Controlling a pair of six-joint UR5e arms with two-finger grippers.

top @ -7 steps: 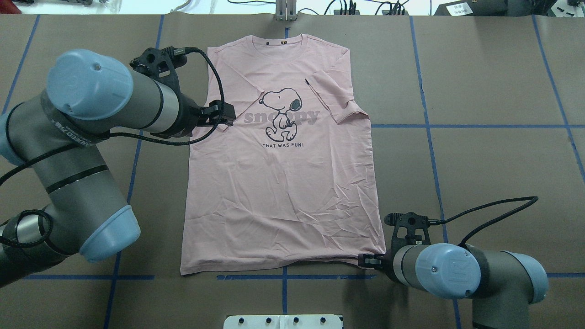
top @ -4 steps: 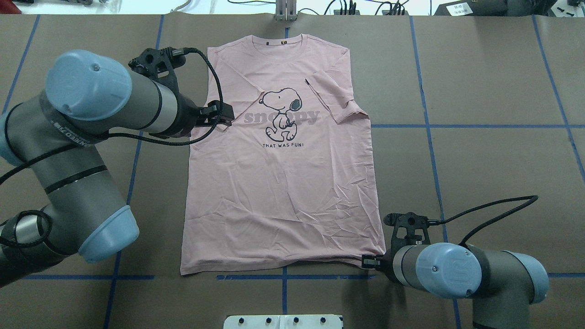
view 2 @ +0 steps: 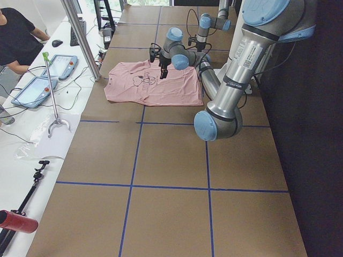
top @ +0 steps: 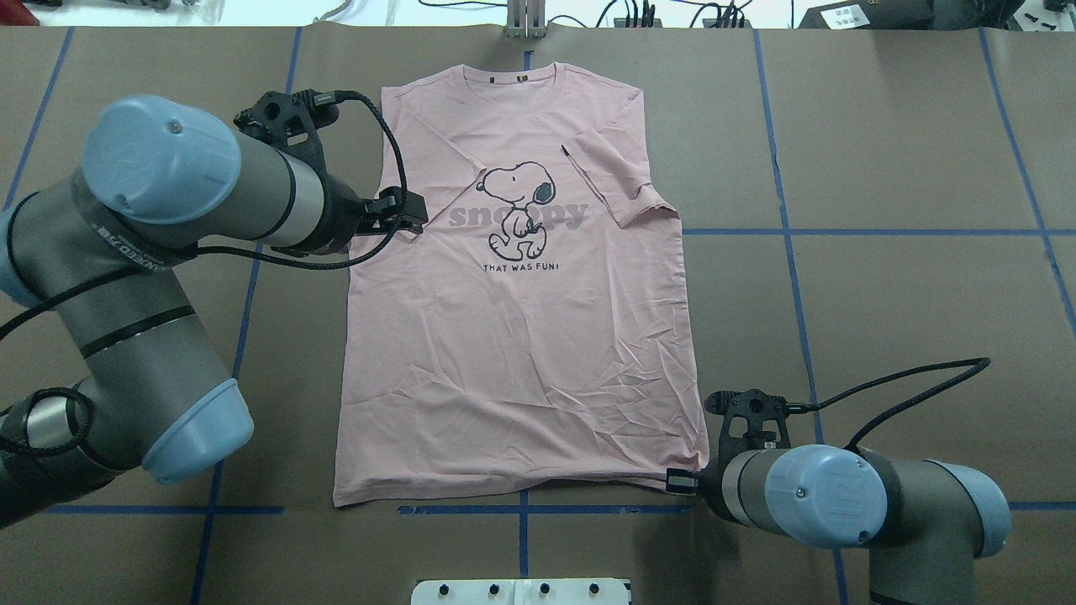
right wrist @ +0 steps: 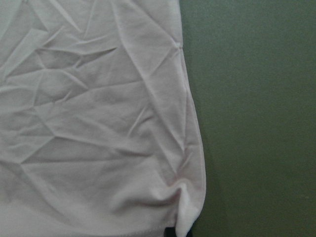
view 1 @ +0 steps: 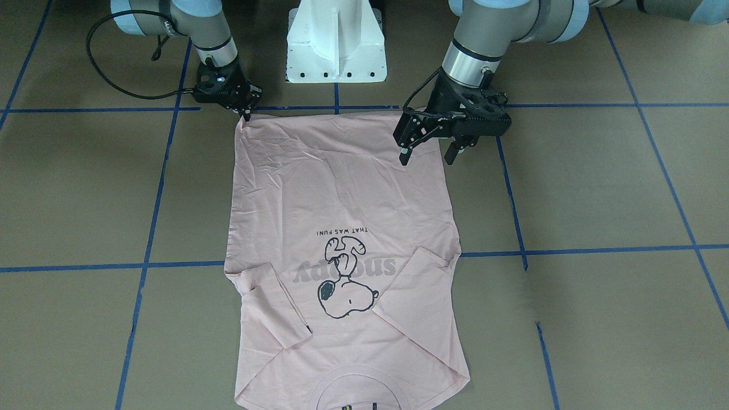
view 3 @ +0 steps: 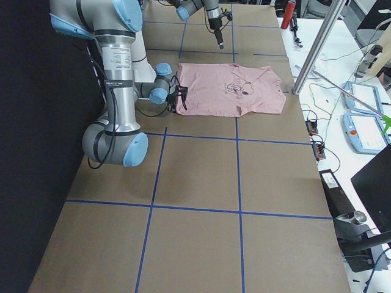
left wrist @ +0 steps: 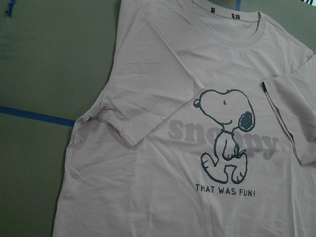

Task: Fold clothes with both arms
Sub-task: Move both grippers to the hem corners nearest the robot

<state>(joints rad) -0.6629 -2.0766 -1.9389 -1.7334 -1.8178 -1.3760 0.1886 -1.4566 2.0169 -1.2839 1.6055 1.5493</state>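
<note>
Bare table [top: 883, 294] flanks the T-shirt [top: 521, 361] on both sides; the white base [view 1: 336, 40] stands near its hem.

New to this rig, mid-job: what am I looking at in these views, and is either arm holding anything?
These are two robot arms at a brown table with blue tape lines: the left arm and the right arm, each ending in a two-finger tool. One picture looks down from behind the robot. One faces it from across the table, so sides are mirrored there. Two look along the table from its ends, and one camera rides on each wrist. A pink shirt lies flat, print up, both sleeves folded in. The left tool hangs open above the shirt and holds nothing. The right tool is low at the hem corner on the robot's right and seems shut on it; its wrist view shows the cloth bunched there.
</note>
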